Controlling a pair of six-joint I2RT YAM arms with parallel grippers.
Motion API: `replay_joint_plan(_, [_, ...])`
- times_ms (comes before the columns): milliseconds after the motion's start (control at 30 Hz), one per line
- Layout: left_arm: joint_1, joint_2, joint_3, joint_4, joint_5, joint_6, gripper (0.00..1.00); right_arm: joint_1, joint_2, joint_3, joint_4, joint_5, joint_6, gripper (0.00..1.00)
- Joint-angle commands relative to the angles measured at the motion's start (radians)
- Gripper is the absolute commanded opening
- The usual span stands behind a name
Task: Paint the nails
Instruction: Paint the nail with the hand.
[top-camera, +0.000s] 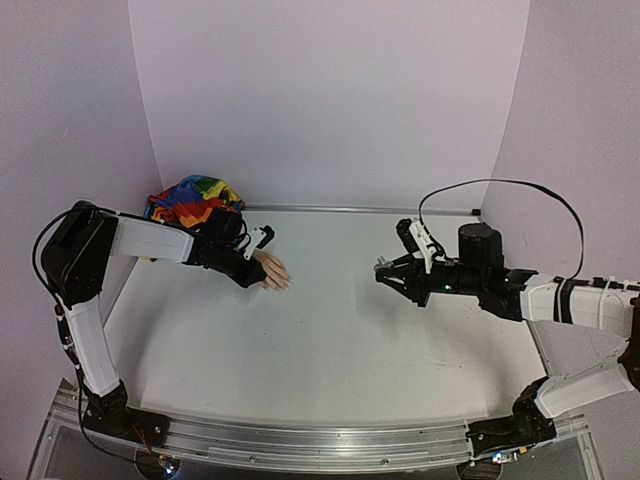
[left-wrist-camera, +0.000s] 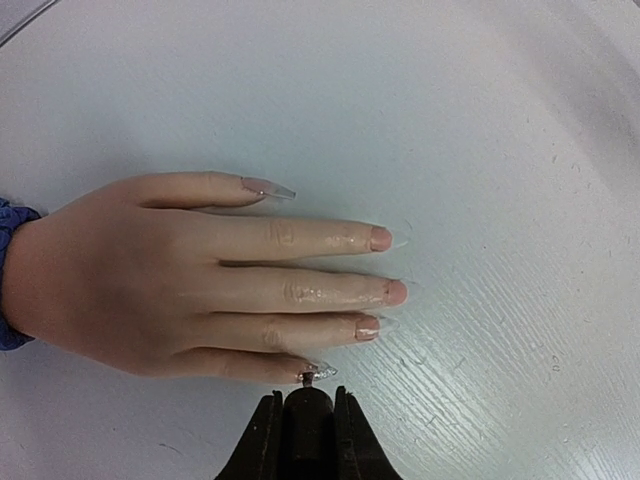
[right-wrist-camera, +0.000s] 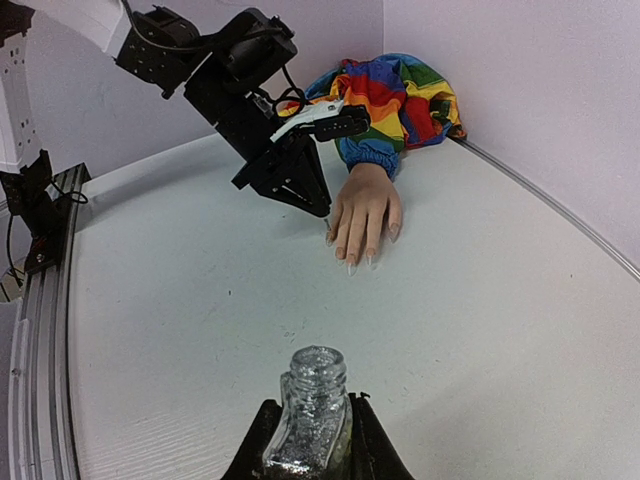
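**Brush tip at an outer nail, open bottle held off to the right**

A rainbow sleeve (right-wrist-camera: 390, 100) lies bunched behind the fake hand (left-wrist-camera: 160, 280), which rests palm down on the surface (top-camera: 340, 340). The left pincer (right-wrist-camera: 320, 203) is clamped on a small dark brush (left-wrist-camera: 307, 402). Its glittery tip sits at the hand's nearest outer nail, and three other nails (left-wrist-camera: 380, 238) are pink. Well right of the hand, the right pincer (top-camera: 388, 272) grips an uncapped glass bottle (right-wrist-camera: 312, 420), upright and coated inside with silver glitter.

Peach fake hand (left-wrist-camera: 150, 280), pink nails (left-wrist-camera: 380, 238), rainbow-striped sleeve (right-wrist-camera: 390, 100), glittery silver bottle (right-wrist-camera: 312, 420), white table (top-camera: 340, 340).
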Motion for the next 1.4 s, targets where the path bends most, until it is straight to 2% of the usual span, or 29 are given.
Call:
replay_joint_plan(0, [0.006, 0.009, 0.042, 0.023, -0.001, 0.009, 0.0, 0.002, -0.01, 0.019, 0.04, -0.024, -0.001, 0.0])
replay_joint_plan(1367, [0.003, 0.032, 0.069, -0.016, 0.003, 0.016, 0.0, 0.003, -0.01, 0.02, 0.04, -0.027, 0.001, 0.0])
